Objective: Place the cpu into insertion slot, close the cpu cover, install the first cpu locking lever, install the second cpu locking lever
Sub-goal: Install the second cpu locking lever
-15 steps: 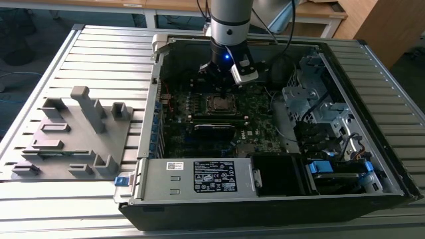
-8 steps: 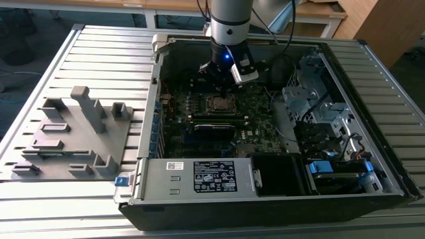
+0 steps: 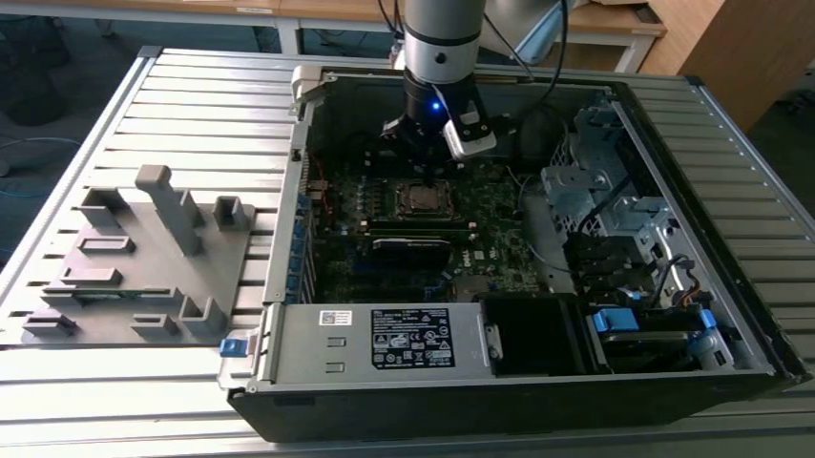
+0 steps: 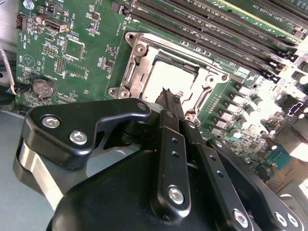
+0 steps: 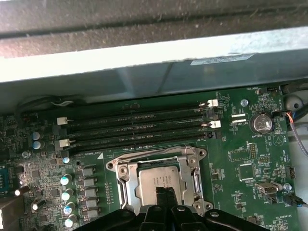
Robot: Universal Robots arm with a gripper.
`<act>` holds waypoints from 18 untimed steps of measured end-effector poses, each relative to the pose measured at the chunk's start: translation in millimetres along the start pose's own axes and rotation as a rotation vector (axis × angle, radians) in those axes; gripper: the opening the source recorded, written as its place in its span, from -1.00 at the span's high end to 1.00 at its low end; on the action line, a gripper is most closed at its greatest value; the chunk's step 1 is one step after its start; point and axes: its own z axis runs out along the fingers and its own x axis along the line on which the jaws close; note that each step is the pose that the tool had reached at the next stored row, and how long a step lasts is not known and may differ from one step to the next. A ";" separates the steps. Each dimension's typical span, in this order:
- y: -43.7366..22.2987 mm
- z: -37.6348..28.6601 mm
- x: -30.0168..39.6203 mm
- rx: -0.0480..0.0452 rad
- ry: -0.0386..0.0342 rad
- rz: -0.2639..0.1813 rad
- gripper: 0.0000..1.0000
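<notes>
- The black two-fingered pincer point(image 4: 166, 94) on the silver robot arm point(image 3: 442, 38) hangs inside the open black computer case point(image 3: 535, 382), its fingers pressed together, the tips meeting in a single point and pinching nothing.
- Directly under that point lies the cpu point(image 5: 156, 180), a flat square chip with a dull silver-grey metal top; in both wrist views the tips point(image 5: 166, 195) sit over its middle, and I cannot tell whether they touch it.
- The cpu point(image 4: 166, 77) is seated in the insertion slot point(image 3: 426, 198), the square socket recess on the green motherboard point(image 4: 86, 53), straight below the pincer.
- The cpu cover point(image 5: 126, 178), a thin dark-silver metal frame with a square window, lies flat around the chip, its edges ringing the pincer tips on every side.
- Whether the locking levers along the frame are hooked down is not clear.
- Just beyond the socket from the pincer run long black memory slots point(image 5: 139, 127) with white end clips, lying parallel.
- A round silver coin battery point(image 5: 262, 124) sits on the board well to one side of the pincer.
- In the exterior view, the case rests on a slatted grey metal worktop point(image 3: 166, 105); a grey plastic fixture block point(image 3: 140, 262) stands well off from the pincer, toward the exterior view's left.
</notes>
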 end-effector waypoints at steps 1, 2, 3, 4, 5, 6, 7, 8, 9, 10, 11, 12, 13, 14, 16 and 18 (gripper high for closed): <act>0.0 -0.3 0.0 -0.0001 -0.0001 0.000 0.80; 0.0 -0.3 0.0 -0.0002 -0.0001 0.000 0.80; 0.0 -0.3 -0.1 -0.0002 -0.0001 0.000 0.80; -0.3 -0.4 -0.2 0.0000 0.0000 0.000 0.80; -0.7 -0.5 -0.3 0.0001 0.0001 0.000 0.80; -1.3 -0.4 -0.4 0.0001 0.0000 0.000 0.80; -2.1 -0.4 -0.6 0.0001 0.0000 0.000 0.80; -3.2 -0.5 -0.8 0.0001 0.0001 0.000 0.80; -4.4 -0.4 -1.0 0.0001 0.0000 0.000 0.80; -5.6 -0.4 -1.2 0.0000 0.0000 0.000 0.80; -6.9 -0.5 -1.4 0.0001 0.0001 0.000 0.80; -8.2 -0.5 -1.6 0.0000 0.0000 0.000 0.80; -9.4 -0.5 -1.8 0.0000 0.0000 0.000 0.80; -10.8 -0.5 -2.0 0.0000 0.0000 0.000 0.80; -13.7 -0.6 -2.4 0.0001 0.0000 0.000 0.80; -16.7 -0.6 -2.9 0.0000 0.0000 0.000 0.80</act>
